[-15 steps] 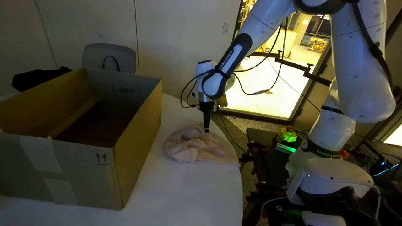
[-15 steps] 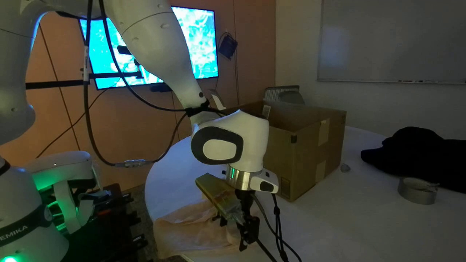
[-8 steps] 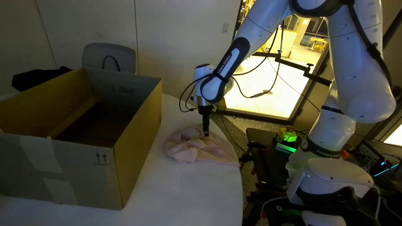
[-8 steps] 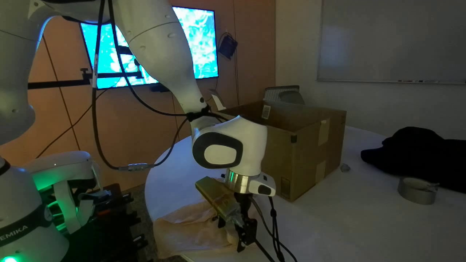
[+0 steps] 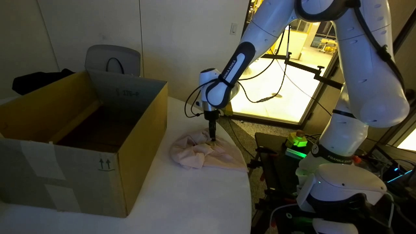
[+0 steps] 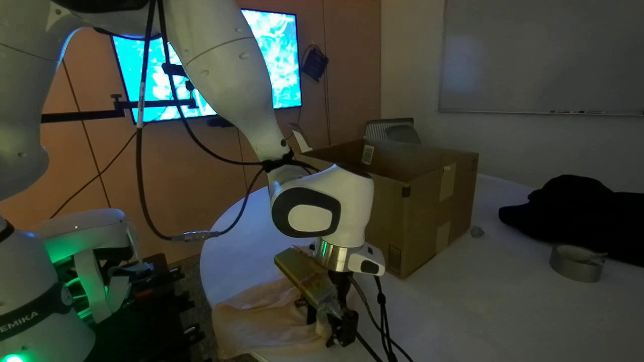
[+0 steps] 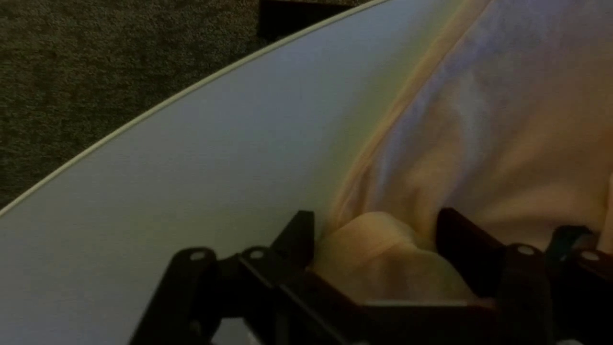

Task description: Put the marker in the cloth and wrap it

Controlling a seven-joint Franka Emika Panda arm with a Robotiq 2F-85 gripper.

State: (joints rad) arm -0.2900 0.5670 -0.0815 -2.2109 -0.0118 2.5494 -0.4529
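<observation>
The gripper [image 7: 376, 227] is held parted around a fold of the cloth [image 5: 204, 156], which is bunched on the table [image 5: 201, 201] beside the cardboard box [image 5: 143, 146] and on which what seems the marker [image 7: 568, 238] is partly hidden behind the gripper.

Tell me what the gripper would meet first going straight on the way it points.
Most likely the cloth: the gripper points down at it, a raised fold between its parted fingers. Exact depth is unclear.
</observation>
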